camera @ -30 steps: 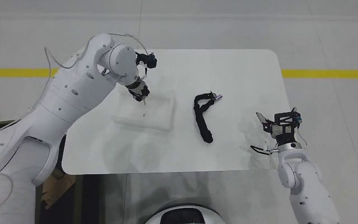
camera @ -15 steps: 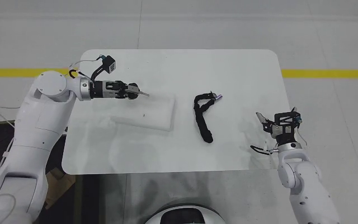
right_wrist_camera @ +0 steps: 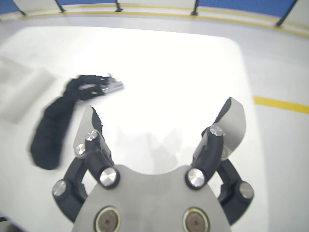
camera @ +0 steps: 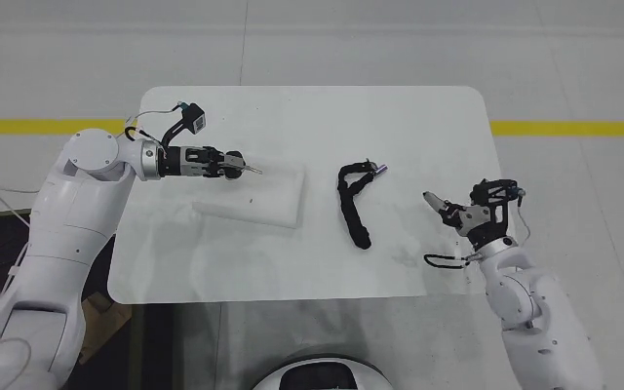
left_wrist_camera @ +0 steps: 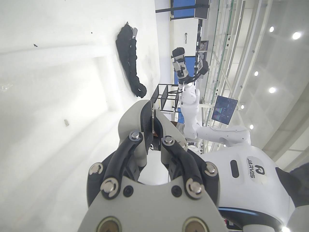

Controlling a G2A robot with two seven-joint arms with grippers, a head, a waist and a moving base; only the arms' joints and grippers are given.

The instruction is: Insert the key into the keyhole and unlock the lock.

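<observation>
Lock (camera: 353,205) — black cable type — lies at the middle of the surface (camera: 419,127). Left end effector (camera: 237,166), at its nine o'clock, is clamped on the key (camera: 253,171); right end effector (camera: 432,229), at three o'clock, gapes apart.

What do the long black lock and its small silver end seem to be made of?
The long black cable lock looks wrapped in matte woven fabric: its surface is wrinkled and bumpy, without shine. Its small silver end is probably bare metal, since it glints brightly.
</observation>
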